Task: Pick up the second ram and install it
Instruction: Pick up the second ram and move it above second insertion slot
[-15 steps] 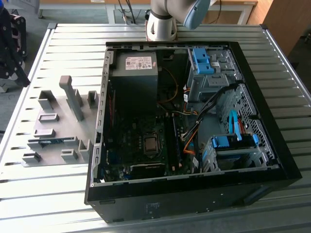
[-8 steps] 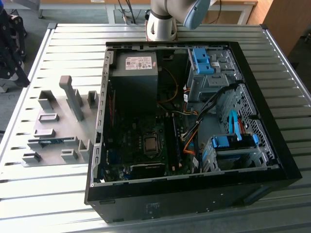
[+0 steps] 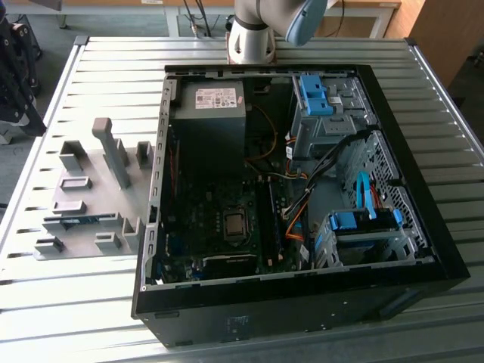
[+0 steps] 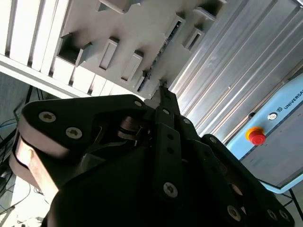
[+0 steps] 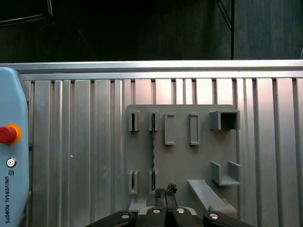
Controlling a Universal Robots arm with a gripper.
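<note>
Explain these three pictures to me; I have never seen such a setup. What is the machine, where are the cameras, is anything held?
One robot arm stands by an open computer case on a slatted metal table; the exterior view shows this from off the arm. Both wrist views come from cameras riding on the arm, looking past its gripper at a grey holder plate. A blue memory stick sits in a slot of that plate, apart from the gripper, so it is not held.
</note>
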